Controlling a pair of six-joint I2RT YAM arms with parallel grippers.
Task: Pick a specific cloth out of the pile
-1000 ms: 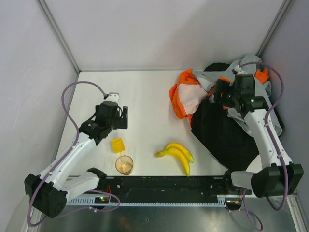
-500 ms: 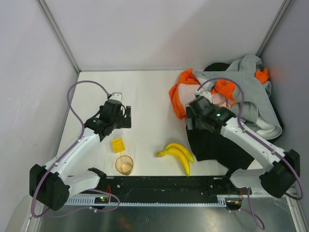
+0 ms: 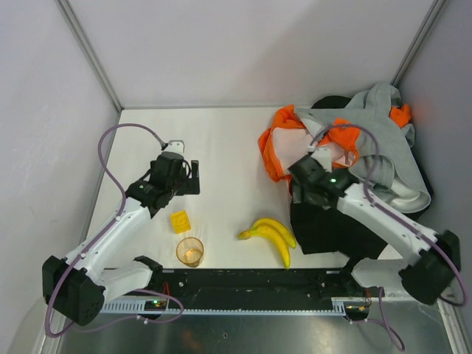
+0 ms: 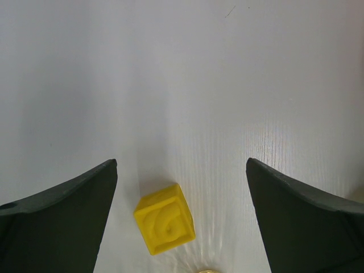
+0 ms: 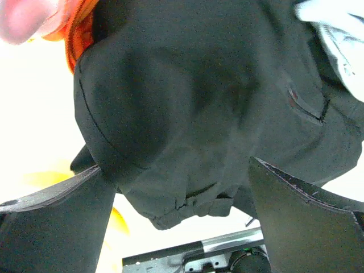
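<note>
The cloth (image 3: 400,114) showed as the black garment on the near side of the pile (image 3: 328,103), right under the right gripper. The right gripper (image 5: 176,165) hung over the black garment (image 5: 187,102) on the pile's near side, jaws spread wide with nothing between them. The left gripper (image 4: 181,164) was likewise wide open and empty above the yellow block (image 4: 165,226). The step in hand looked like the approach, with no grasp made yet. The next move would likely call for lowering the right gripper onto the black garment and pinching only that, leaving the orange garment with pale lining (image 3: 279,147) alone. No writing or labels could be read.
</note>
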